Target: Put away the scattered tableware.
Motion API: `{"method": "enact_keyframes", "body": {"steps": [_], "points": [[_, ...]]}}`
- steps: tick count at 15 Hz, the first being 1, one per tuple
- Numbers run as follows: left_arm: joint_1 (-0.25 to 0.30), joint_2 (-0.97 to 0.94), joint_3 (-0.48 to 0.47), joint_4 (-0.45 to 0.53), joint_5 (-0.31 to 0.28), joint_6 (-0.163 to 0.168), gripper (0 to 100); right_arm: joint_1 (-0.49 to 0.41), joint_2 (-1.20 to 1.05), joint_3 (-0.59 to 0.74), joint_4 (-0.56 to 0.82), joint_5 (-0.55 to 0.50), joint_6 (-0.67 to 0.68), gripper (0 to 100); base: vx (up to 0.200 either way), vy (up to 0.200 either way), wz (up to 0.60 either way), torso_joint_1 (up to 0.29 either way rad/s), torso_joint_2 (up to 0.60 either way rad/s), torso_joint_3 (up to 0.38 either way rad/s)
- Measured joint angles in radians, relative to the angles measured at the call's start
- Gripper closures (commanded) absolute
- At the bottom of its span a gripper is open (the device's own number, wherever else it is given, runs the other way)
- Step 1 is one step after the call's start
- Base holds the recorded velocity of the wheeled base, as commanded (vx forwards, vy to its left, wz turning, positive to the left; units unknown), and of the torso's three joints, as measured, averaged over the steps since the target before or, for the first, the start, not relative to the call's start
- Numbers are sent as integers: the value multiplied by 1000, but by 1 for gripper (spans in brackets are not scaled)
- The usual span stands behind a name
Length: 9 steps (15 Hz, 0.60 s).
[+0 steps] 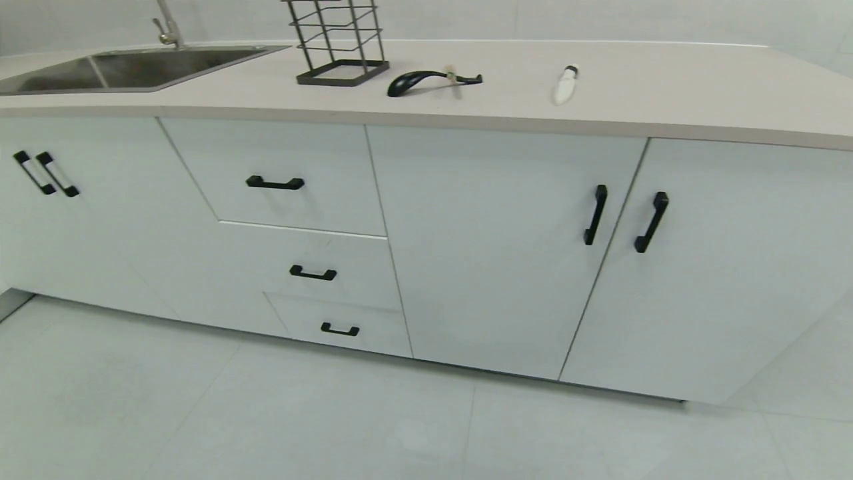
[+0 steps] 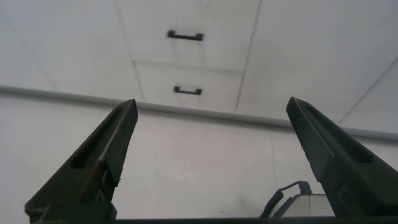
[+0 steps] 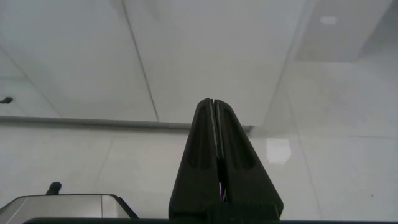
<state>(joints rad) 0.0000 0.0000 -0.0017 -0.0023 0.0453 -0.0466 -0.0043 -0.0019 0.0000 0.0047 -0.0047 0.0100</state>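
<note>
Tableware lies on the countertop (image 1: 666, 87), a black spoon (image 1: 413, 81) just beside the wire rack (image 1: 341, 47) and a white utensil (image 1: 565, 85) farther right, while the left gripper (image 2: 211, 102) gapes apart and the right gripper (image 3: 214, 102) is pressed together.

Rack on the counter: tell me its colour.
Black, wires and base alike. The rack shows best in the head view.

Head camera stands back, facing forward and down on worktop (image 1: 633, 87) edge, cabinet fronts (image 1: 493, 233) and floor (image 1: 266, 413). Left wrist camera sits low behind left pincer (image 2: 211, 102), facing drawers (image 2: 186, 81) beyond its tips, shared with head view. Right wrist camera sits behind right pincer (image 3: 214, 102), facing cabinet doors (image 3: 205, 56) beyond it.
</note>
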Motion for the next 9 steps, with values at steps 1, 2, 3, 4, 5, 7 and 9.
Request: {"method": "enact_keyframes", "body": {"steps": [1, 2, 3, 4, 5, 7, 9], "points": [[0, 0, 0, 0, 1, -2, 0, 0, 0, 0, 0, 0, 0, 100, 200, 200, 0, 7, 2, 7], [1, 0, 0, 0, 2, -3, 0, 0, 0, 0, 0, 0, 0, 100, 200, 200, 0, 7, 2, -2], [0, 0, 0, 0, 2, -3, 0, 0, 0, 0, 0, 0, 0, 100, 200, 200, 0, 2, -2, 7], [0, 0, 0, -1, 2, -3, 0, 1, 0, 0, 0, 0, 1, 100, 0, 200, 0, -7, -2, 2], [0, 0, 0, -1, 3, -3, 0, 0, 0, 0, 0, 0, 1, 100, 0, 200, 0, 2, 2, -2], [-1, 0, 0, 0, 4, -3, 0, -2, 0, 0, 0, 0, 0, 100, 0, 200, 0, 7, 5, 2], [0, 0, 0, 0, 3, -2, 0, 0, 0, 0, 0, 0, 1, 100, 0, 200, 0, 5, 2, 2]]}}
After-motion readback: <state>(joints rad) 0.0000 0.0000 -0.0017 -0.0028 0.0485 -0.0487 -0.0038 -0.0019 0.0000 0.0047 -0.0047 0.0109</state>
